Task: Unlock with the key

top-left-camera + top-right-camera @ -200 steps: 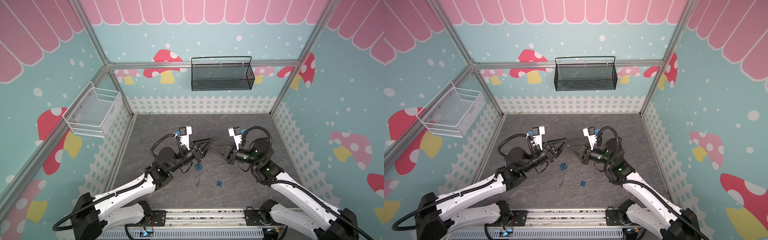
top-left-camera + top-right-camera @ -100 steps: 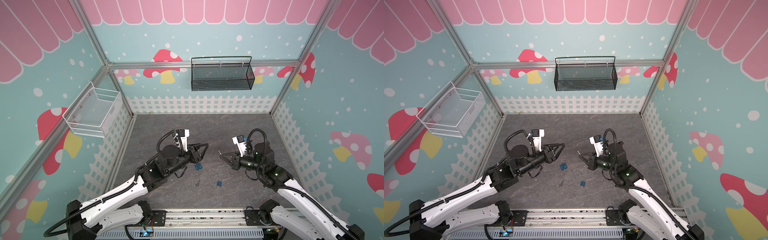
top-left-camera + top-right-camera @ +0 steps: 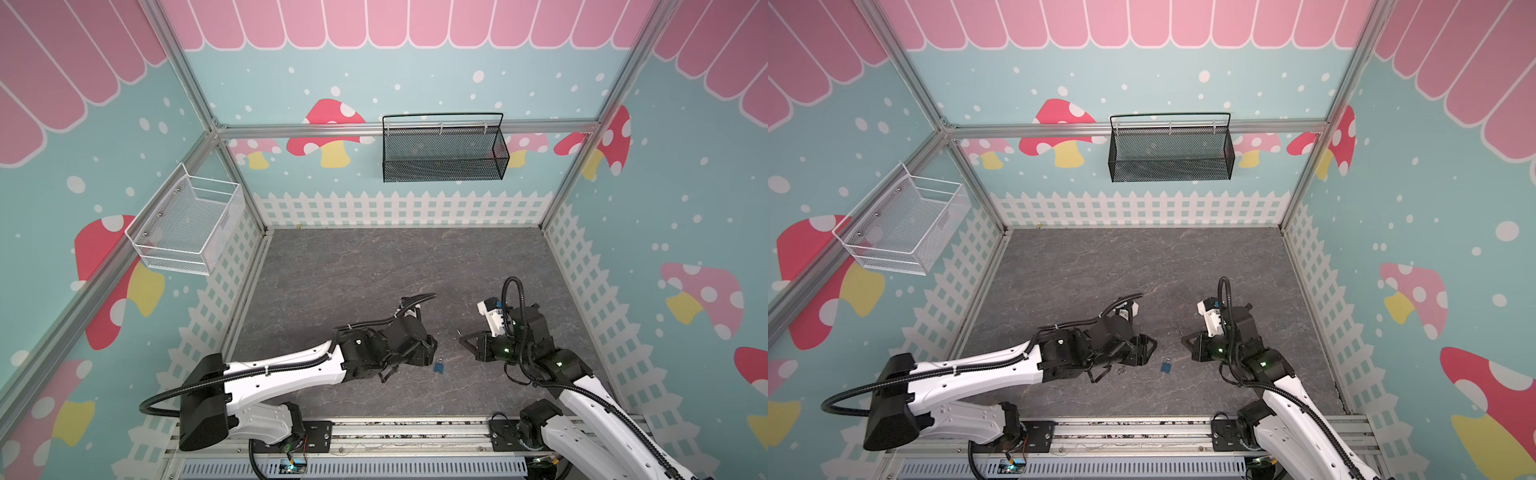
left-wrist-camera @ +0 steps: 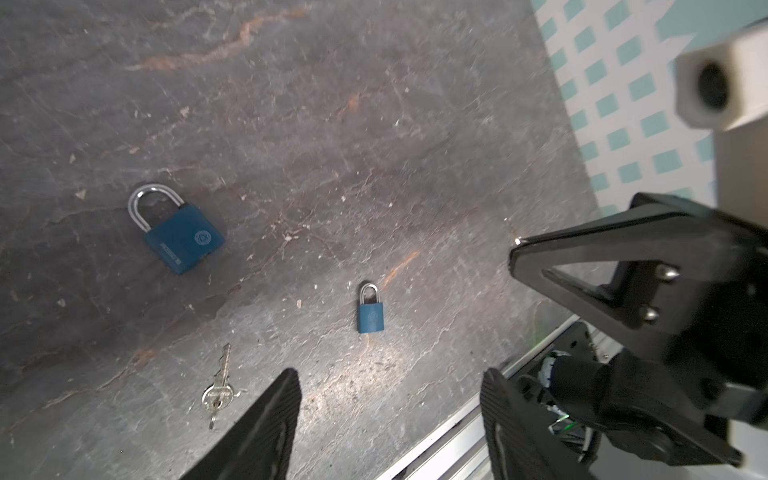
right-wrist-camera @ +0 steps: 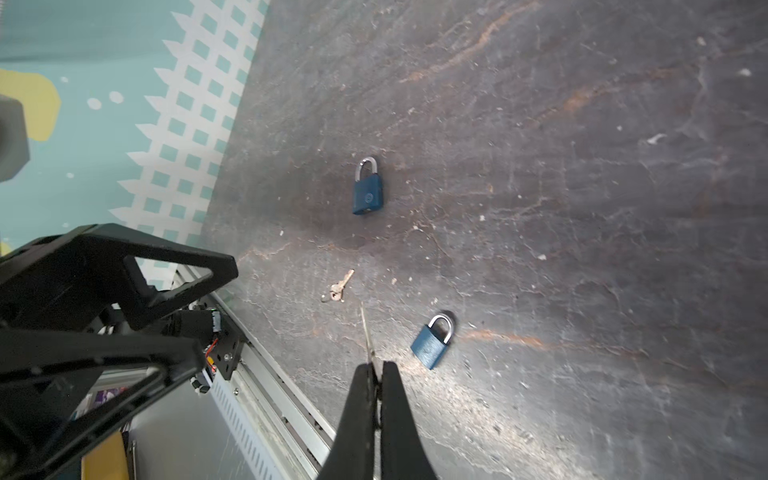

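Two blue padlocks with silver shackles lie on the grey floor: one (image 4: 183, 237) (image 5: 368, 195) is hidden under my left arm in both top views, the other (image 4: 370, 316) (image 5: 430, 347) (image 3: 439, 365) (image 3: 1167, 365) lies between the grippers. A silver key on a ring (image 4: 220, 386) (image 5: 338, 289) lies flat near them. My left gripper (image 4: 390, 399) (image 3: 432, 347) (image 3: 1150, 351) hovers open over the floor, holding nothing. My right gripper (image 5: 376, 368) (image 3: 461, 341) (image 3: 1182, 341) is shut on another key, whose thin blade (image 5: 368, 336) sticks out past the tips.
The aluminium front rail (image 4: 457, 432) (image 5: 266, 374) runs close behind both grippers. A black mesh basket (image 3: 442, 151) hangs on the back wall and a white wire basket (image 3: 187, 230) on the left wall. Fence-printed walls enclose the floor.
The two grippers, close together near the middle a second ago, have drawn apart and sunk toward the front of the floor. The left jaws have opened wider. The right stays shut.
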### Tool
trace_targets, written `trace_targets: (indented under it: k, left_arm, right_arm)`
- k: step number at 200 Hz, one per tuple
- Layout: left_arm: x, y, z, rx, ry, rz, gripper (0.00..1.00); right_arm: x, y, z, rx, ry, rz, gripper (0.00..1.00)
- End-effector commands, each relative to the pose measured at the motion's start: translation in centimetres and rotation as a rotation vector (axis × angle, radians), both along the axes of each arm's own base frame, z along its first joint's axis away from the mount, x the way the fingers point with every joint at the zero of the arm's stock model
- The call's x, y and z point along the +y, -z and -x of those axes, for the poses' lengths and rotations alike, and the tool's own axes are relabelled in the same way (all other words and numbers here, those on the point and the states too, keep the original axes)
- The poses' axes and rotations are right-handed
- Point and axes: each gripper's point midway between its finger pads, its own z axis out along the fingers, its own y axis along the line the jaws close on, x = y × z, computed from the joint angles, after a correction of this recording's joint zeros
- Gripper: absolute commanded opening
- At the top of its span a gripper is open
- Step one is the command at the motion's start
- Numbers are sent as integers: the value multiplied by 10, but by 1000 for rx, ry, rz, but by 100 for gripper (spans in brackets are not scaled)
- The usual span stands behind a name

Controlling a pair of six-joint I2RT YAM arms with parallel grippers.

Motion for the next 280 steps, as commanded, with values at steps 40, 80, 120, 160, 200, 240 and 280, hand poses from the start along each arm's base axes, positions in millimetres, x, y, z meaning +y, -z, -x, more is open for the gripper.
trace_targets:
  k: [40, 80, 120, 160, 200, 240, 280]
  left_arm:
    - [-24, 48, 13, 55, 5, -215, 73]
    - [-38, 68, 15, 61, 12, -278, 73]
    - [-47, 89, 13, 64, 23, -352, 73]
    - [-48, 98, 10, 59, 17, -403, 73]
    - [-43, 106, 11, 74, 15, -452, 72]
    - [-43, 112, 11, 82, 16, -480, 70]
    - [-45, 117, 11, 93, 29, -501, 66]
  right_arm:
    - [-29, 39, -3, 82, 106, 79, 0]
    - [-35, 39, -12, 86, 146, 71, 0]
    - [-35, 40, -15, 81, 158, 56, 0]
    - [-34, 42, -16, 76, 154, 37, 0]
    - [-34, 43, -15, 77, 147, 35, 0]
    - [-34, 42, -15, 68, 143, 34, 0]
    - [-34, 43, -15, 71, 142, 32, 0]
